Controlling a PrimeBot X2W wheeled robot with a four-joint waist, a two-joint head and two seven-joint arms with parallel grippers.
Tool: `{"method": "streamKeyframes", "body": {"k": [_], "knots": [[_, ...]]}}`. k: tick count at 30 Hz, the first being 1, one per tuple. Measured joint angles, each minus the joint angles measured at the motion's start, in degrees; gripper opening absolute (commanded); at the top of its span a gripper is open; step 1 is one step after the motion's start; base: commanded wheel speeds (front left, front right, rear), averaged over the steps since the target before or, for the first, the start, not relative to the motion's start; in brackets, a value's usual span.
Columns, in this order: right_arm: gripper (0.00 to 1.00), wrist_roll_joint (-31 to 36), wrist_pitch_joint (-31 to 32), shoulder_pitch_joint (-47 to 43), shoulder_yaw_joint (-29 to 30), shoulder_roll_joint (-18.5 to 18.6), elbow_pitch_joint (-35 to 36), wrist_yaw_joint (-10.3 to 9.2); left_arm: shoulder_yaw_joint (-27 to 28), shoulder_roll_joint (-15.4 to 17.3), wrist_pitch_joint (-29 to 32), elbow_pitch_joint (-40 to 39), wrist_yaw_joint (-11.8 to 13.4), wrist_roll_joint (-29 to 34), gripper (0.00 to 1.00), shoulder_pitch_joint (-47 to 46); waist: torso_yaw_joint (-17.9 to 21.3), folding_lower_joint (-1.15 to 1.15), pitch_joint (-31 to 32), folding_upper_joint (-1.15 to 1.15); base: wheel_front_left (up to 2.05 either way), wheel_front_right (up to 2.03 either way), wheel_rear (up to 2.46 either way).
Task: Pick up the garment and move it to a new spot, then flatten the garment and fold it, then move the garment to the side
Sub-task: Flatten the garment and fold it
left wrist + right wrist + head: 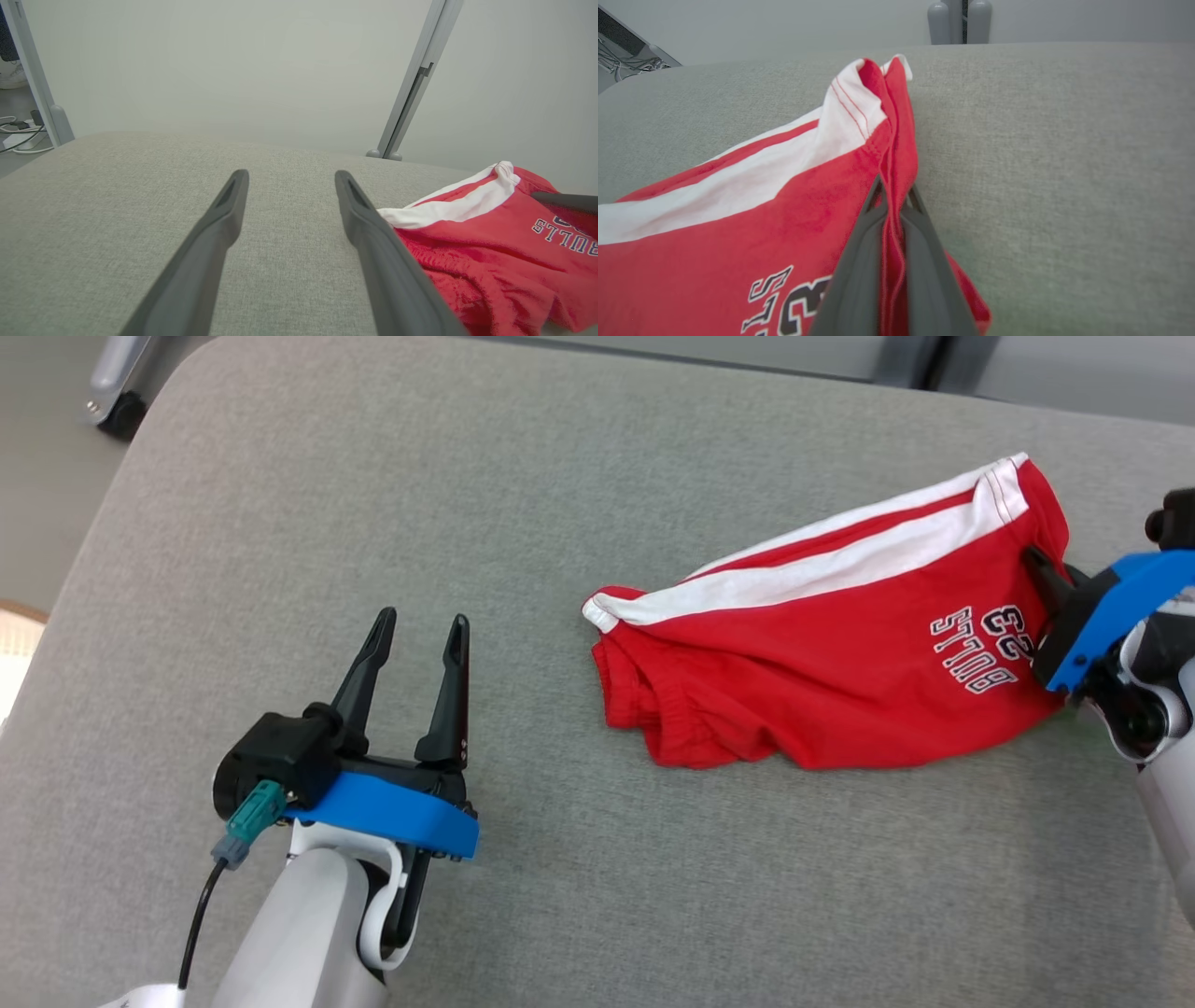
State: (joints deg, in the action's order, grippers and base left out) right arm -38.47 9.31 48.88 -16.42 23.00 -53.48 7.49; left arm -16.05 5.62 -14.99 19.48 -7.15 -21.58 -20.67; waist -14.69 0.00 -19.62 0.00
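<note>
The garment (831,635) is a pair of red shorts with white side stripes and dark lettering, lying crumpled on the grey fabric surface (467,523) at the right. My right gripper (1038,565) is shut on the shorts' right edge; in the right wrist view a fold of red cloth (892,154) is pinched between its two fingers, gripper (893,196). My left gripper (422,627) stands open at the lower left, apart from the shorts, nothing between its fingers. In the left wrist view the garment (495,242) lies to the right of the open gripper (289,177).
The grey surface's rounded left edge (84,579) drops to the floor. A grey caster leg (117,392) stands at the top left. Metal frame posts (411,93) rise behind the far edge. Cables (18,130) lie on the floor at the left.
</note>
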Motion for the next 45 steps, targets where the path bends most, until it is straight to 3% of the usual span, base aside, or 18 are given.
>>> {"method": "streamKeyframes", "body": {"k": [10,16,24,31,36,42,43,44,45], "knots": [[0.00,2.9,-6.2,-9.6,8.3,2.9,1.4,0.00,-1.5,2.5,0.0,-1.1,-0.1,-0.5,1.00,2.8,4.8,0.00,5.2,0.00,0.00,0.00,0.00],[0.00,8.3,-7.2,-12.5,14.6,1.6,2.0,0.00,-2.1,3.2,0.0,-0.5,-0.1,-1.1,1.00,3.8,6.2,0.00,7.9,0.00,0.00,0.00,0.00],[0.00,16.8,-1.7,-12.9,17.9,-5.0,11.3,0.00,-3.3,3.5,0.0,0.0,-0.3,-1.8,1.00,3.9,5.9,0.00,9.4,0.00,0.00,0.00,0.00],[0.00,23.0,7.0,-11.4,13.4,-13.8,19.6,0.00,-4.0,3.6,0.0,-0.2,-0.3,-2.5,1.00,3.9,4.8,0.00,8.9,0.00,0.00,0.00,0.00],[0.00,24.9,10.6,-10.8,10.0,-17.5,18.6,0.00,-4.9,3.1,0.0,-0.2,-0.3,-2.7,1.00,2.9,3.2,0.00,8.1,0.00,0.00,0.00,0.00],[0.00,24.7,9.7,-10.0,9.0,-19.5,14.0,-0.01,-5.2,2.8,0.0,0.0,-0.3,-3.1,1.00,2.4,1.1,0.00,7.0,0.00,0.00,0.00,0.00],[0.04,24.6,9.3,-9.7,8.8,-19.7,13.2,-0.01,-5.2,2.8,0.0,0.0,-0.3,-3.1,1.00,2.3,0.8,0.00,6.9,0.00,0.00,0.00,0.00],[0.20,24.1,9.0,-9.3,8.5,-19.7,12.6,-0.01,-5.2,2.7,0.0,0.0,-0.3,-3.2,1.00,2.2,0.6,0.00,6.7,0.00,0.00,0.00,0.00],[1.00,23.2,8.3,-9.0,8.4,-19.8,12.2,-0.01,-5.2,2.7,0.0,0.0,-0.3,-3.2,1.00,2.2,0.5,0.00,6.7,0.00,0.00,0.00,0.00]]}}
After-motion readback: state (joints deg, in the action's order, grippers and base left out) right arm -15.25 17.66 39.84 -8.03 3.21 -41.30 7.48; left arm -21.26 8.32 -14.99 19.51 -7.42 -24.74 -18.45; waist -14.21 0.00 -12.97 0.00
